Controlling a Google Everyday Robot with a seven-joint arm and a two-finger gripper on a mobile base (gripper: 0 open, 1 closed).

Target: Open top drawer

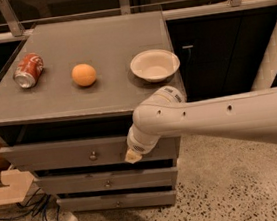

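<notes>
The top drawer (53,155) is the tallest grey front under the cabinet top, with a small round metal knob (92,156) at its centre. A dark gap shows above its front, and its inside is hidden. My gripper (131,156) hangs from the white arm that comes in from the right. Its cream tip is in front of the right part of the top drawer's front, near the lower edge and to the right of the knob. Whether it touches the drawer cannot be told.
On the cabinet top (100,41) lie a red soda can (28,70), an orange (84,75) and a white bowl (154,65). Two slimmer grey drawers (87,182) sit below. Cables (35,216) and a wooden box (1,184) are at the left; dark cabinets (211,48) at the right.
</notes>
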